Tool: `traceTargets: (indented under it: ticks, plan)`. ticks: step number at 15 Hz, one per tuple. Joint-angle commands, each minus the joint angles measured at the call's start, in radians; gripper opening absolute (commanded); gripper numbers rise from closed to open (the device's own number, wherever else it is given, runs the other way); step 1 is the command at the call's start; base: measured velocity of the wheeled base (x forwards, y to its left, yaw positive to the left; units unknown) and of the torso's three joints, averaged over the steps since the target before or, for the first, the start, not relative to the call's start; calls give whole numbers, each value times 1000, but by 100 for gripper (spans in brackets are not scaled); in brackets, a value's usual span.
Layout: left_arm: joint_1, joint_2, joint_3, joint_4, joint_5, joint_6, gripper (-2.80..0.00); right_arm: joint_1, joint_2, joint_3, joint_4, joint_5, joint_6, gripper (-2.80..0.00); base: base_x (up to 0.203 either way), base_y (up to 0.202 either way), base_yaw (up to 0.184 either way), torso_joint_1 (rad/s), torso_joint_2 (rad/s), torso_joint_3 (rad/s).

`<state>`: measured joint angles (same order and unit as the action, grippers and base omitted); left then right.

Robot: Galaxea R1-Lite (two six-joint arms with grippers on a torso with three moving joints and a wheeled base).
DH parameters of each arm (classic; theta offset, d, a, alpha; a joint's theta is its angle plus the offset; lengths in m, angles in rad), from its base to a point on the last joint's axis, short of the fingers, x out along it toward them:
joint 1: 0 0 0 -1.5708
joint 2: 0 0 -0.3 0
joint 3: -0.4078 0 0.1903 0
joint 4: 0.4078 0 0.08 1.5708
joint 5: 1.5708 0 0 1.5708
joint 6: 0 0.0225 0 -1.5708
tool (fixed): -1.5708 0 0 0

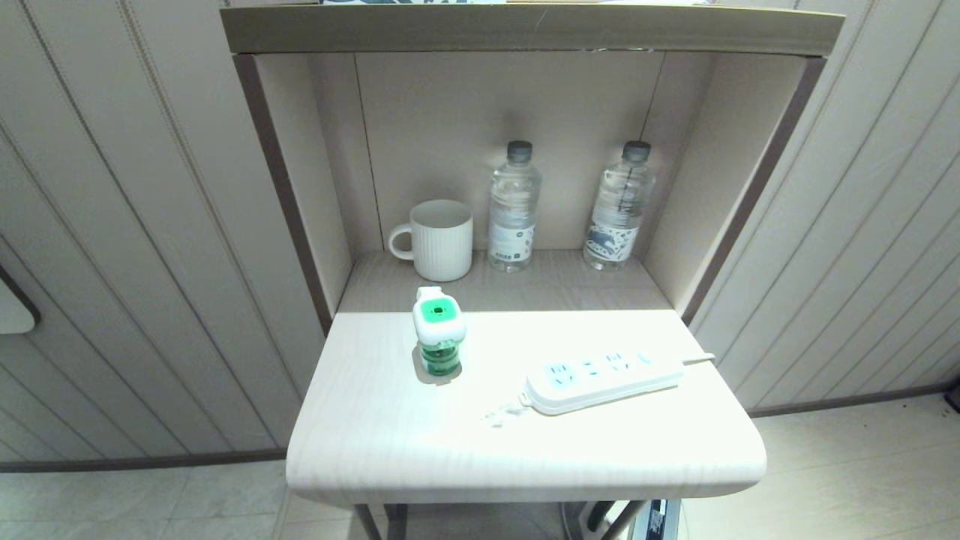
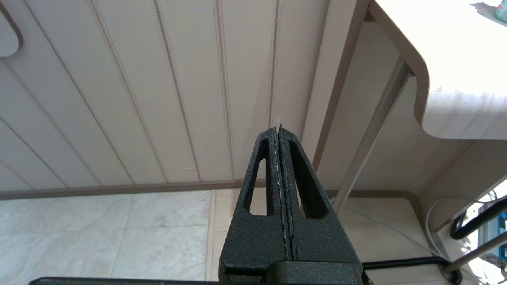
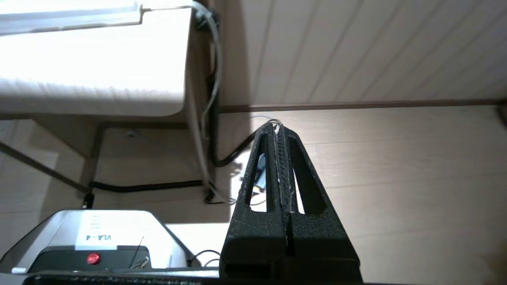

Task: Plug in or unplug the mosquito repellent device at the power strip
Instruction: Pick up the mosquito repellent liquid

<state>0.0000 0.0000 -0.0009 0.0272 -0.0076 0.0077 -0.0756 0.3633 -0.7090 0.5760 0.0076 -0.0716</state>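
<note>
The mosquito repellent device point(image 1: 439, 333) stands upright on the pale tabletop point(image 1: 420, 442), its white head with a green face up and its green bottle below. It is not plugged in. The white power strip point(image 1: 600, 380) lies to its right, apart from it, with its cord running off to the right. Neither arm shows in the head view. My left gripper point(image 2: 278, 128) is shut and empty, low beside the table's left edge. On the other side, below the table's right edge, my right gripper point(image 3: 276, 126) is shut and empty too.
A white ribbed mug point(image 1: 439, 239) and two clear water bottles point(image 1: 514, 207) point(image 1: 621, 207) stand at the back of the shelf niche. Panelled walls flank the table. Cables point(image 3: 214, 118) hang down under its right side, and my base point(image 3: 99, 241) sits below.
</note>
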Motion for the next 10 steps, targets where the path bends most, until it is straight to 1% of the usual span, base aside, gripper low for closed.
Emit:
traceTargets:
  ticks: [1, 2, 3, 4, 5, 7, 10]
  plan:
    - [0, 2, 1, 0, 0, 0, -280, -35, -16, 304, -317, 40, -13, -280, 0, 0, 0, 0, 0, 0]
    - [0, 2, 1, 0, 0, 0, -280, -30, 13, 408, -442, 59, -18, -280, 0, 0, 0, 0, 0, 0]
    - [0, 2, 1, 0, 0, 0, -280, -1, 52, 499, -562, 77, -17, -280, 0, 0, 0, 0, 0, 0]
    - [0, 2, -2, 0, 0, 0, -280, 55, 62, 578, -663, 90, -14, -280, 0, 0, 0, 0, 0, 0]
    - [0, 2, -1, 0, 0, 0, -280, 89, 37, 627, -731, 97, -14, -280, 0, 0, 0, 0, 0, 0]
    - [0, 2, 1, 0, 0, 0, -280, 92, -59, 689, -766, 103, -24, -280, 0, 0, 0, 0, 0, 0]
    - [0, 2, -2, 0, 0, 0, -280, 75, -190, 706, -716, 103, -11, -280, 0, 0, 0, 0, 0, 0]
